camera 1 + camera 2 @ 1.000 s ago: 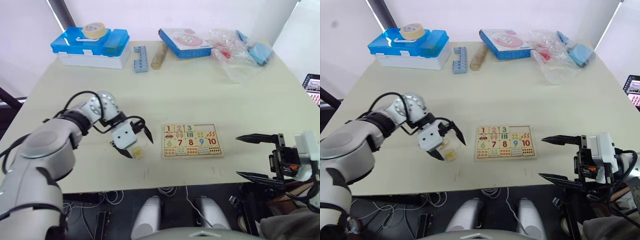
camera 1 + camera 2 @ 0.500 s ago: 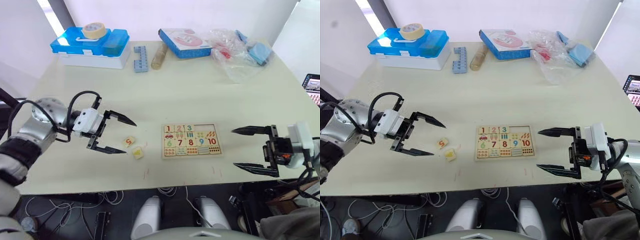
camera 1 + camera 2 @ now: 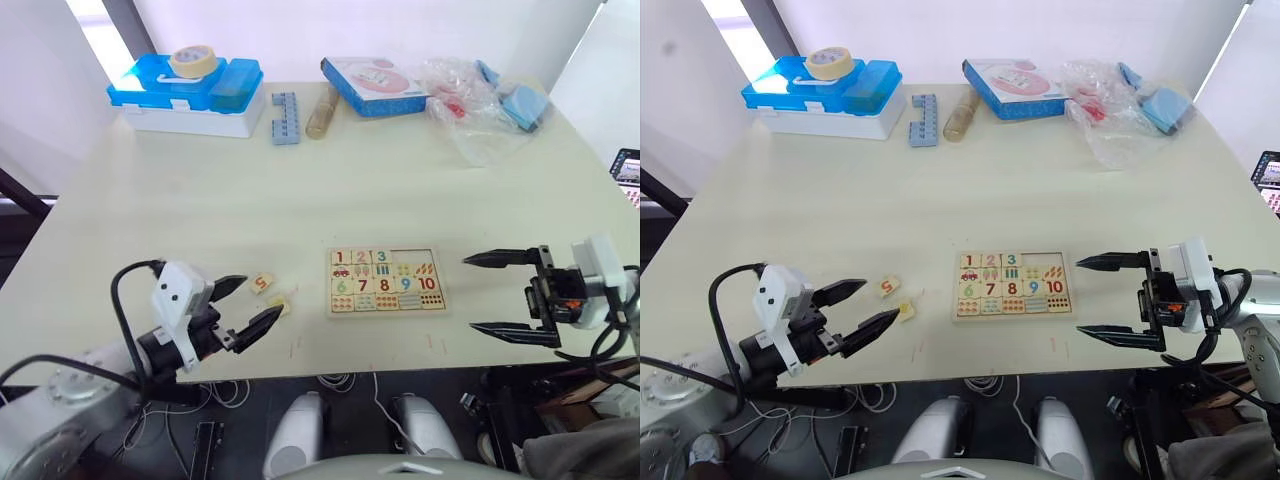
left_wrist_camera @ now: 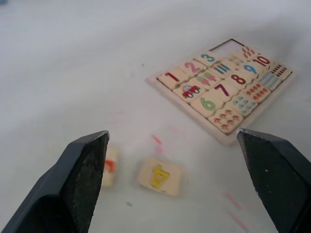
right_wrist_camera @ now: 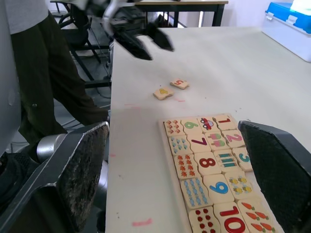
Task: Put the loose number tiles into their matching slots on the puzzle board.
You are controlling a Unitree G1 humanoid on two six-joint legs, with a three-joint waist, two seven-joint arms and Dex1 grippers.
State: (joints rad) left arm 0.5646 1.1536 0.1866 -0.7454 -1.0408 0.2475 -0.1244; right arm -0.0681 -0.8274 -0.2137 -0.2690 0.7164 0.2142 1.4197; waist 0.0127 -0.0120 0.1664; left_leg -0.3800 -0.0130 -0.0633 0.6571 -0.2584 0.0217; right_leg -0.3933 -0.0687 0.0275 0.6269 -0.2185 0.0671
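- The puzzle board (image 3: 384,281) lies flat on the pale desk (image 3: 330,180), near its front edge, its long axis running left to right across the robot.
- Its slots hold tiles in four rows, 1, 2, 3 reading along the far row and 6, 7, 8, 9, 10 along the third row, numerals upright as seen from the robot; the far row shows one bare slot after the 3.
- Two loose number tiles lie on the desk left of the board: a tile with a red 5 (image 3: 262,284) and, just beside it toward the front edge, a tile with a yellow mark (image 4: 160,176). Both sit slightly askew to the board.
- The left claw (image 3: 249,306) hangs at the desk's front edge with its fingers apart and empty, tips pointing toward the two tiles.
- The right claw (image 3: 500,294) is right of the board, wide apart and empty, fingers pointing at the board.
- At the far edge, a blue-lidded white box (image 3: 187,95) carries a roll of tape (image 3: 192,60); a clear plastic bag (image 3: 480,100) holds red and blue items.
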